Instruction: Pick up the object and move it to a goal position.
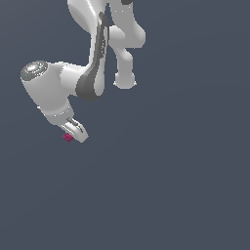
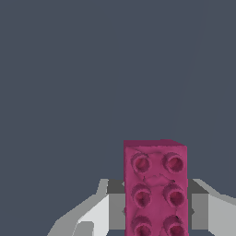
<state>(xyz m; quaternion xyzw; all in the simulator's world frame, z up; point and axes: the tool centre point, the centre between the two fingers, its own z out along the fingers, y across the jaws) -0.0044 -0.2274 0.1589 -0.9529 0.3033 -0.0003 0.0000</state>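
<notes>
jaws of the gripper (image 1: 73,135) flank the studded magenta block (image 2: 155,189) on either side, seemingly pinching its long flanks; its long axis runs out ahead between them, so a straight lift should carry it.

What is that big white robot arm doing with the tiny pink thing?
A white robot arm is working with a tiny magenta-red studded block, much like a toy brick. In the wrist view the block sits right between the two fingers of the arm's white gripper, one finger close on each side, so it looks gripped. In the exterior view the block shows at the gripper's tip, low on that view's left. No goal marker shows in either view.
</notes>
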